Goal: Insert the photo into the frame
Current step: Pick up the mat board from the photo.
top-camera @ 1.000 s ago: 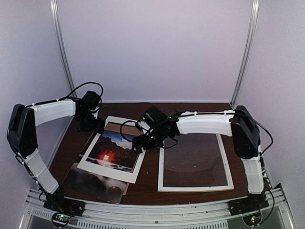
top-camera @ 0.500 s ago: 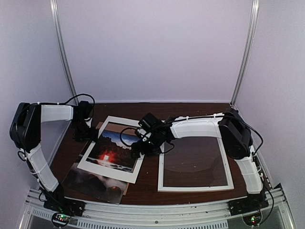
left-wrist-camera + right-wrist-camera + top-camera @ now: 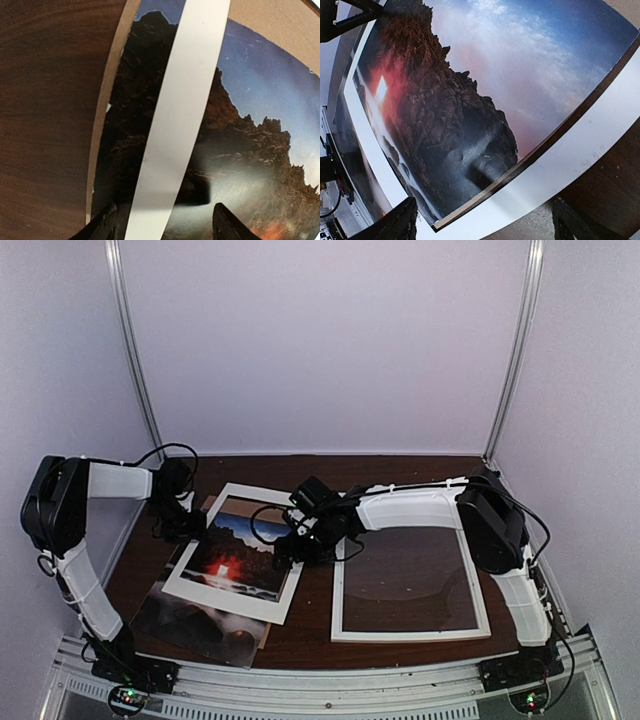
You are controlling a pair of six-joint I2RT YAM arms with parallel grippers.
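Both arms bend inward toward the middle (elbows high). The left claw [image 3: 180, 525] hangs low with its fingers apart; the right claw [image 3: 290, 550] is spread wide.

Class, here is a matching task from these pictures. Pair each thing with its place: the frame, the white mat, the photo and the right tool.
Things:
1. frame
2. white mat
3. photo
4. right tool

Places:
a. on the left, partly covered
b. at the white mat's right edge, open
c. on the right, no picture in it
d. lying on top of the photo

Pairs: 1-c, 2-d, 3-a, 4-b
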